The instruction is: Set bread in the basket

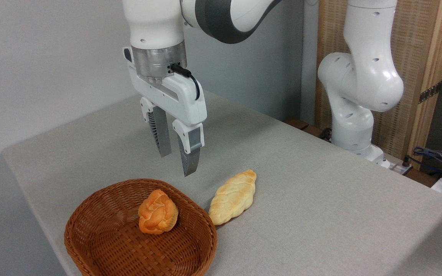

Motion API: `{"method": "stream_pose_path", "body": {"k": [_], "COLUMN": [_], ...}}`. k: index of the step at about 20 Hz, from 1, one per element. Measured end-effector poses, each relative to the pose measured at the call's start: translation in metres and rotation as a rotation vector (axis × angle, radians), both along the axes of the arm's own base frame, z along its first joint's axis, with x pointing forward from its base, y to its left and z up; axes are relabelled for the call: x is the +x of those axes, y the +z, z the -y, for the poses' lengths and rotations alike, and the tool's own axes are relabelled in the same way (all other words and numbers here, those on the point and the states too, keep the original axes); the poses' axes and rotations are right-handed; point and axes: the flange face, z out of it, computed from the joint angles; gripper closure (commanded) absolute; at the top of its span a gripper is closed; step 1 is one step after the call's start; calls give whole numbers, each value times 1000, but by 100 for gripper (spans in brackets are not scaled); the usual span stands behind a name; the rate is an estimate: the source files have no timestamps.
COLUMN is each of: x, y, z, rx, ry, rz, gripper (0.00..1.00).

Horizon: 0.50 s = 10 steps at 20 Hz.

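Grey cloth covers the worktop (301, 184), and on it, near the front edge, sits a shallow oval wicker basket (102, 230) woven in reddish brown. Inside the basket lies a small, round, deep-orange knotted bun (157, 212). The bread (232, 196), a long pale-golden braided loaf with tapered ends, lies flat on the cloth just to the right of the basket, its near tip at or almost against the wicker rim; I cannot tell whether they touch.

A white robot arm reaches in from above. Its end effector (175, 164) hangs in the air above the far rim of the basket, pointing down, well clear of both the bun and the loaf. Its two grey fingers are spread fully apart, and nothing is held between them. A second white arm segment (359, 84) stands at the back right, in front of a wooden panel.

The step in hand looks to be the approach to the loaf, which is not yet grasped. The next move would call for shifting right, over the loaf's middle, with the fingers kept open wider than the loaf and set across its narrow width, then a descent to close on it.
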Motion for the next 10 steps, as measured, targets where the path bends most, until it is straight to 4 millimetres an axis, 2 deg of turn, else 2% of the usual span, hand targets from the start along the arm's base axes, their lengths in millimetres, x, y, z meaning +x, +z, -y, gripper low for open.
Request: {"method": "stream_pose_path", "body": {"k": [10], "x": [-2], "y": [-2], "z": [0], "rx": [1], "ry": [0], "rz": [-16], "gripper": [0]}}
